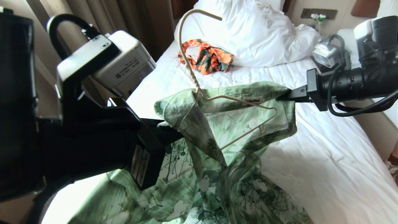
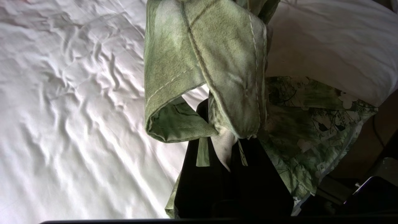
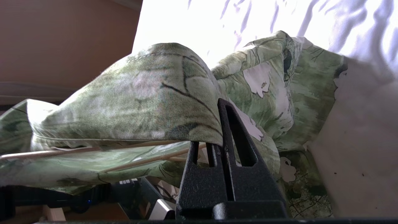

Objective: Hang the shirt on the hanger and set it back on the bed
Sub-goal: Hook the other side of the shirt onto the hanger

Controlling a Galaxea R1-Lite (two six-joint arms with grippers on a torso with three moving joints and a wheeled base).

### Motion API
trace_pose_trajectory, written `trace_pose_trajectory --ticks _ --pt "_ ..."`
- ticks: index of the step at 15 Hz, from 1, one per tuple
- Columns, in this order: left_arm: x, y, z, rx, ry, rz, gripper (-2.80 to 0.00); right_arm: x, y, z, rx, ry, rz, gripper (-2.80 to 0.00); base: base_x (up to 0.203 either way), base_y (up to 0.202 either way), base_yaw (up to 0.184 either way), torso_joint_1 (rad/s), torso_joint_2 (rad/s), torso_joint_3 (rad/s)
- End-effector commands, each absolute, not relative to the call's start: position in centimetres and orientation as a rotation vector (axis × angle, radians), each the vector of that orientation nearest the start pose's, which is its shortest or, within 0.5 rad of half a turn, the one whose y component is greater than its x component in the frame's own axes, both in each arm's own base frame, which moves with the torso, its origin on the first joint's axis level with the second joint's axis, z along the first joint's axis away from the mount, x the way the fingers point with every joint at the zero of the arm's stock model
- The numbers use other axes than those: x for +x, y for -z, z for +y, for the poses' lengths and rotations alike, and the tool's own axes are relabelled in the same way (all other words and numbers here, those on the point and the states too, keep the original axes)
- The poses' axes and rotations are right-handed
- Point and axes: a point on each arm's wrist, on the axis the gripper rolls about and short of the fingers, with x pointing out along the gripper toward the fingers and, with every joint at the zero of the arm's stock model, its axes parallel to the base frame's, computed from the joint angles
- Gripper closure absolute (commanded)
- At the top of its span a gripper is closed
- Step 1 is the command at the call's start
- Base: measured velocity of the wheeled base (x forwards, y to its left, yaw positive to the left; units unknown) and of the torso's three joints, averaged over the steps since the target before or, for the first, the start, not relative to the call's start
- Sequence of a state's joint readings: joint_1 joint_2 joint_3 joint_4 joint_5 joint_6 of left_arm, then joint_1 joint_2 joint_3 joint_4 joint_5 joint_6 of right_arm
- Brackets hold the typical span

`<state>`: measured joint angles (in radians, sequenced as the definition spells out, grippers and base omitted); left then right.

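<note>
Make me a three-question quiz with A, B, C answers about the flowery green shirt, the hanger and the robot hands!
1. Where is the orange patterned garment?
A. On the bed beside the pillows
B. On the floor
C. On the hanger

2. What colour is the hanger?
A. Black
B. Cream-white
C. Red

3. How is the shirt held?
A. Lying flat, untouched
B. By one gripper only
C. By both grippers, shut on the cloth

Answers:
1 A, it lies on the white sheet next to the pillows.
2 B, its pale wire shows above the collar.
3 C, the left gripper and the right gripper each pinch the fabric.
</note>
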<state>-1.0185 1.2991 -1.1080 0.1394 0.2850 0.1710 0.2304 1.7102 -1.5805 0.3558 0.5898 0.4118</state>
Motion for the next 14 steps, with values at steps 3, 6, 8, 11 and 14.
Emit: trace_pose_trajectory --ticks 3,6,8,11,14 --pt "11.2 -30.3 -15.9 0.387 0.711 0.174 0.00 29.9 -30.0 8.7 0.473 -0.699 0.686 0.00 0.000 0.000 0.000 0.000 0.00 0.000" --pt "11.4 -30.3 -15.7 0.399 0.700 0.168 0.00 29.8 -30.0 8.8 0.472 -0.702 0.687 0.00 0.000 0.000 0.000 0.000 0.00 0.000" --pt "11.6 -29.7 -15.8 0.439 0.700 0.174 0.00 29.7 -30.2 9.0 0.471 -0.712 0.684 0.00 0.000 0.000 0.000 0.000 0.00 0.000" --pt "11.8 -29.6 -16.1 0.442 0.701 0.170 0.00 29.0 -30.7 9.0 0.473 -0.713 0.705 0.00 0.000 0.000 0.000 0.000 0.00 0.000" --pt "12.1 -29.8 -15.9 0.454 0.685 0.153 0.00 27.9 -31.6 8.9 0.476 -0.697 0.758 0.00 0.000 0.000 0.000 0.000 0.00 0.000"
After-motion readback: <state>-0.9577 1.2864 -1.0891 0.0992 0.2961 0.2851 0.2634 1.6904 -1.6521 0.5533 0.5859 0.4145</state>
